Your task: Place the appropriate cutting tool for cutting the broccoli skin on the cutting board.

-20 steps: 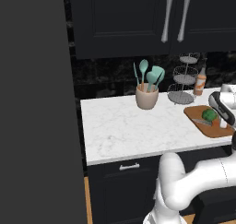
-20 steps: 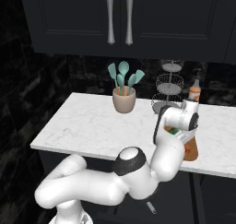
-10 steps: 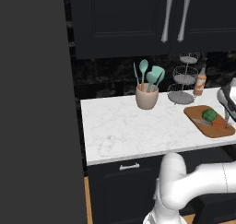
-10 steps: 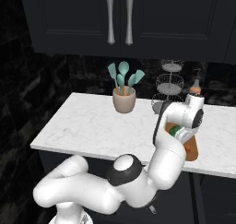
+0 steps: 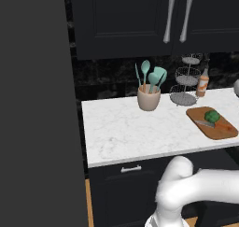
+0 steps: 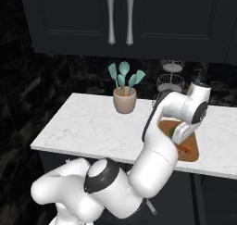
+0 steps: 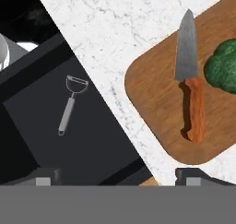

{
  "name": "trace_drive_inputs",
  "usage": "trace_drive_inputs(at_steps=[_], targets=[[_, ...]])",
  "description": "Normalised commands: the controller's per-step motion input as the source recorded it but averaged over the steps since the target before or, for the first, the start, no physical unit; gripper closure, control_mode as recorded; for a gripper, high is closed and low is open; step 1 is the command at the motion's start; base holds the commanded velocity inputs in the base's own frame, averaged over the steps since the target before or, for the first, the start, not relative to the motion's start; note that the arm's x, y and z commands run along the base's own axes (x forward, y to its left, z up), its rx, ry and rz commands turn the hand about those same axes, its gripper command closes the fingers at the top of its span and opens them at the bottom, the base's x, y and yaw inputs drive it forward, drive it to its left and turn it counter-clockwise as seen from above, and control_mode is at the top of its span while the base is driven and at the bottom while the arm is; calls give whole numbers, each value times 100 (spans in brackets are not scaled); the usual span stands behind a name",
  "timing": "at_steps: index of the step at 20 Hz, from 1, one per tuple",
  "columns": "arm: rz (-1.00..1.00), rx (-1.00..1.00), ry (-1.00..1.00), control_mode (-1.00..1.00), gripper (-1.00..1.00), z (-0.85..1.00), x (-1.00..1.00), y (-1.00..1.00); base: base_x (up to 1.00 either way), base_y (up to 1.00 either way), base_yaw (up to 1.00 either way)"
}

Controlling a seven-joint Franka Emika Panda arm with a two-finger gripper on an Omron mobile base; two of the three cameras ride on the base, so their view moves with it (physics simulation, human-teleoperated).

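Dark kitchen, black cabinets above with two long silver handles (image 5: 179, 16), black marbled backsplash. White marble counter (image 5: 126, 128) runs across, dark drawer fronts below it. Beige utensil crock (image 5: 149, 98) with teal spatulas and spoons stands near the back wall; beside it a tiered wire rack (image 5: 185, 81) and an orange-labelled bottle (image 5: 202, 83).

Brown wooden cutting board (image 5: 211, 122) lies flat at the right end of the counter, near the front edge. Knife (image 7: 190, 75) lies flat on the board: grey blade, orange handle, blade's tip sticking out past the board's edge. Broccoli (image 7: 223, 70) sits on the board too, just beside the knife's blade and handle; cannot tell if they touch. In the left base view the knife (image 5: 206, 124) shows as a thin grey sliver beside the green lump (image 5: 212, 116).

Gripper (image 7: 117, 176) hangs above the board's edge, fingertips spread wide at the bottom corners of the hand view, nothing between them. Knife is free of the fingers. In the right base view the arm bends over the counter and its wrist covers part of the board (image 6: 190, 150).

Off the counter's edge, in the hand view, an all-grey metal peeler (image 7: 70, 103) with a looped head lies on a dark flat surface, well apart from the board.
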Motion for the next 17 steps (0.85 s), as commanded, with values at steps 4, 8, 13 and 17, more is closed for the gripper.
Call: trace_drive_inputs(at_steps=[4, 8, 13, 17], targets=[[0, -2, -3, -100, -100, 54, -83, 78, 0, 0, 0], [0, -4, 0, -100, -100, 34, -73, 93, 0, 0, 0], [0, -4, 0, -100, -100, 18, -66, 96, 0, 0, 0], [0, -5, 0, -100, -100, 2, -59, 95, 0, 0, 0]])
